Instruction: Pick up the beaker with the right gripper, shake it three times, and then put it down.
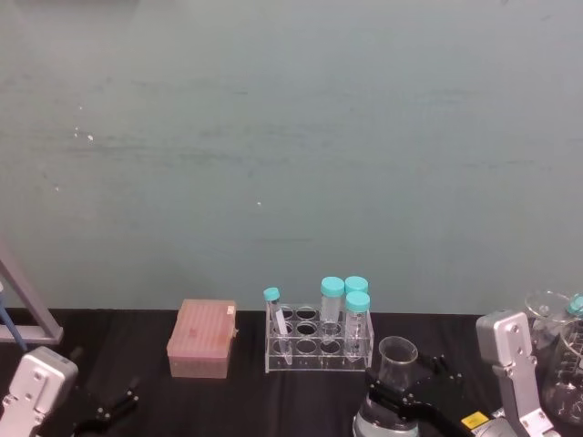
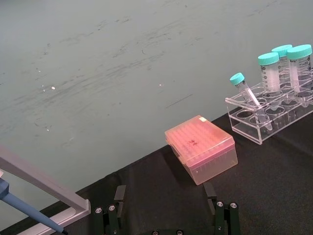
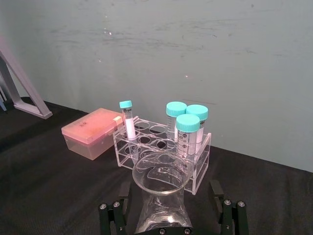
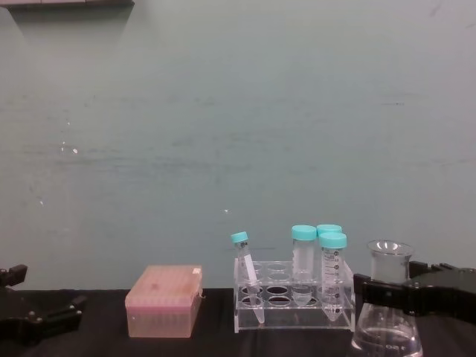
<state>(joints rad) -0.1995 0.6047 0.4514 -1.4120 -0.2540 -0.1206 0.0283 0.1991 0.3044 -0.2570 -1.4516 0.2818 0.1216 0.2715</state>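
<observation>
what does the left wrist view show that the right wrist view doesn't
Left wrist view, not the right: the left gripper, open, facing the pink box. Right wrist view, not the left: the beaker between the open fingers of the right gripper. Both: the pink box, the tube rack with its teal-capped tubes, and the grey stand.

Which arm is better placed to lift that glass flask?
Right. The right gripper straddles the neck of the beaker, fingers open; the left gripper sits far off, to the left of the pink box.
</observation>
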